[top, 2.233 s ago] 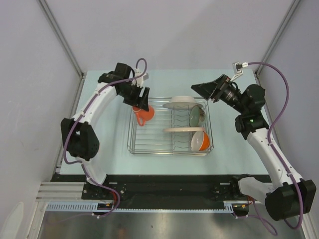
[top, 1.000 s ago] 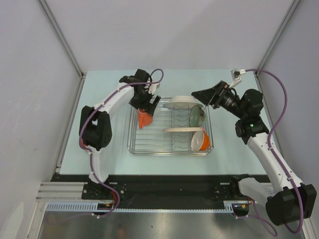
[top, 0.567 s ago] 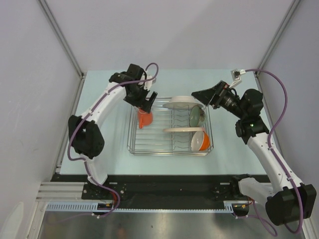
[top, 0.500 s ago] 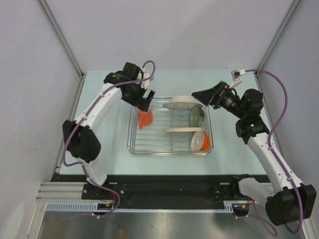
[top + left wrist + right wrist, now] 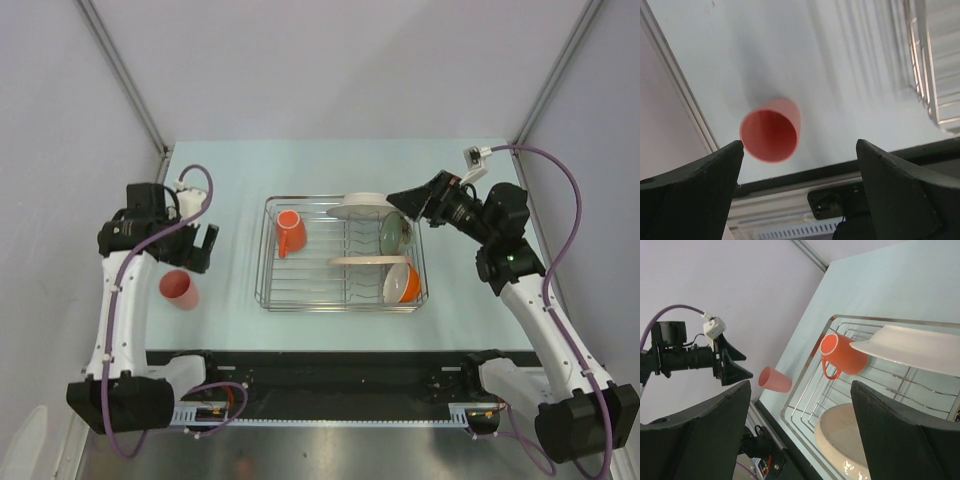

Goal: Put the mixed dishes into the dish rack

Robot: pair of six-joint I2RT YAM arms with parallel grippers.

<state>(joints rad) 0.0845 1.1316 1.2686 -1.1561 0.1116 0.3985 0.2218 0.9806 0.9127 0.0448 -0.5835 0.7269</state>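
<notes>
Salmon-pink tumbler (image 5: pixel 179 289) sits near the pale table's (image 5: pixel 230 180) left edge; left gripper (image 5: pixel 203 250) and right gripper (image 5: pixel 402 206) gape, empty.

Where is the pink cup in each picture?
Top external: the salmon-pink tumbler stands on the table at the left, apart from the dish rack.
Left wrist: the tumbler is near the middle, its opening facing the camera.
Right wrist: the tumbler is left of centre, small.
Shared landmark: the dish rack lies to the tumbler's right in every view.
</notes>
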